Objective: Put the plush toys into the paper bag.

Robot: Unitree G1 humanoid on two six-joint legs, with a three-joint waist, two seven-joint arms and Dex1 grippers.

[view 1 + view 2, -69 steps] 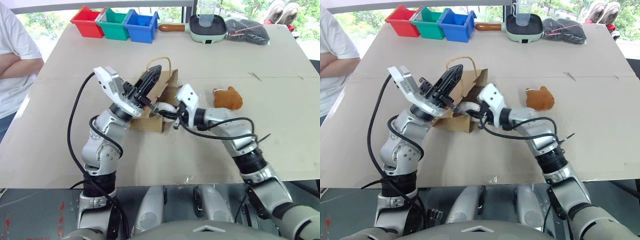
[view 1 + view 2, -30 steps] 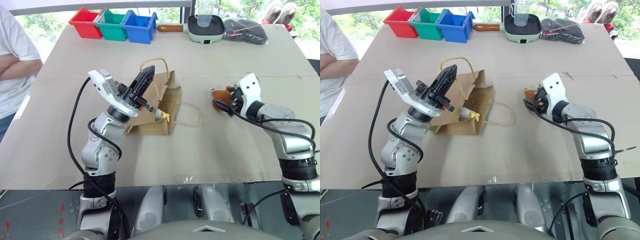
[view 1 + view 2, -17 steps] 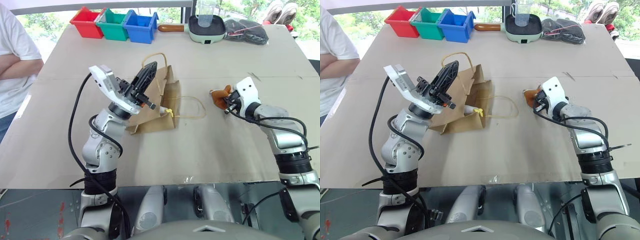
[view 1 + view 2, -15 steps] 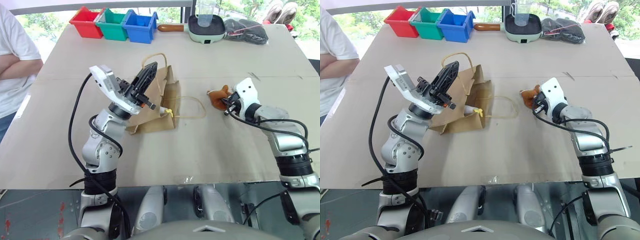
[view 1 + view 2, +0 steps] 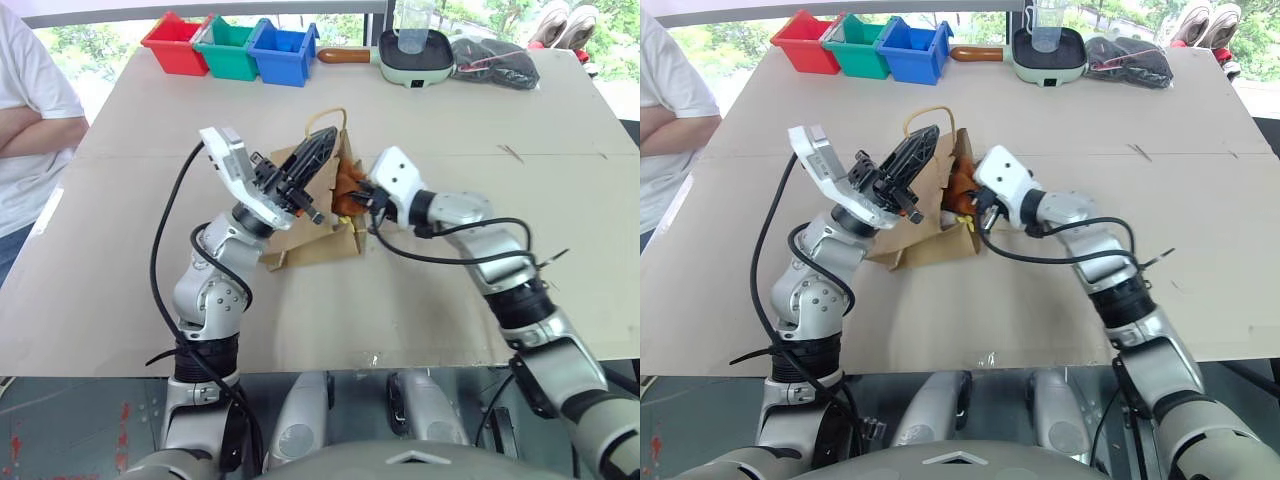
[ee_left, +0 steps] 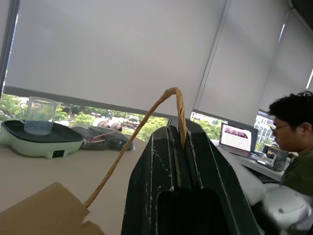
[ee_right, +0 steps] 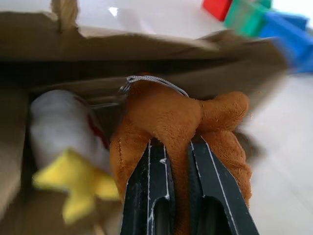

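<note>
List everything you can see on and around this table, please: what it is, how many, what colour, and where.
Brown kraft paper bag: one, mid-table, handle lifted.
Brown furry plush toy: one, at the bag's mouth.
White plush toy with yellow tip: one, inside the bag.
Plastic bins: three, red, green, blue, far left edge.
Pale green electric pan: one, far edge, clear cup on it.
Dark bundle: one, black, beside the pan.
Person: white shirt, at the table's left.
Left gripper: black, shut on the bag's cord handle.
Right gripper: black, shut on the brown toy.
</note>
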